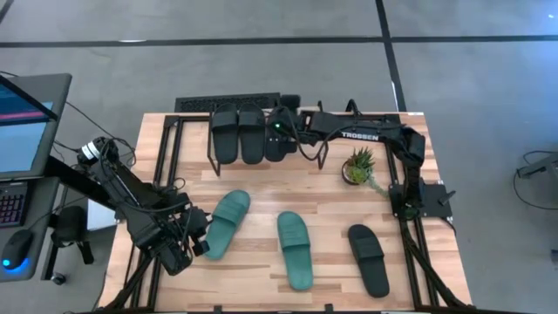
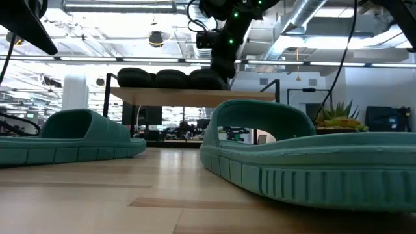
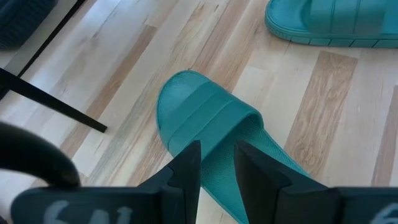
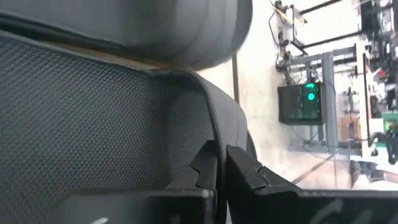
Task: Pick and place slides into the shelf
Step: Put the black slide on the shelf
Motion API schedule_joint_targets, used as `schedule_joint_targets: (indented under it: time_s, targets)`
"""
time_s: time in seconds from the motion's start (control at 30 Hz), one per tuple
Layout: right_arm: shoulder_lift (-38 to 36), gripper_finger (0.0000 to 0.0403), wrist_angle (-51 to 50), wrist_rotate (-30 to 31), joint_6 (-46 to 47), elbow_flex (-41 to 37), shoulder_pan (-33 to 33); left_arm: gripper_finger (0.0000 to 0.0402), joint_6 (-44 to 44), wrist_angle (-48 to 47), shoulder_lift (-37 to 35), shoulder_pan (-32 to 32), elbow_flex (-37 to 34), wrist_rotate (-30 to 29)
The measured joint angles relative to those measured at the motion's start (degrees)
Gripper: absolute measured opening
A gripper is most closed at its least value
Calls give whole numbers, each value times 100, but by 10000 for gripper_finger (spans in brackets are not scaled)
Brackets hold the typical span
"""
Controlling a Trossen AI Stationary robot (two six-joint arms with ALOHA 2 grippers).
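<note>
Left claw (image 3: 216,163) pinching teal slide (image 3: 211,127) heel rim | right claw (image 4: 219,163) clamping black slide (image 4: 93,118) on shelf (image 1: 187,131) | rubber soft, light, bendy.

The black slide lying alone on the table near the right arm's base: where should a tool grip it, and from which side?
Probably at the side wall of the black slide, near its heel, coming straight down from above. It lies flat, sole down, clear of the teal slide beside it, so its thin raised edge is exposed for two fingers to pinch.
</note>
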Motion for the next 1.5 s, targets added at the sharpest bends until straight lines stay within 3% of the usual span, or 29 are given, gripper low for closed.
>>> schedule_joint_targets:
  time_s: [0.77, 1.5]
  targets:
    - [0, 4, 234, -73, -567, 0, 90, 87, -52, 118, 0, -2, 0, 7]
    - [0, 82, 157, -381, -551, 0, 98, 87, -144, 151, 0, -1, 0, 11]
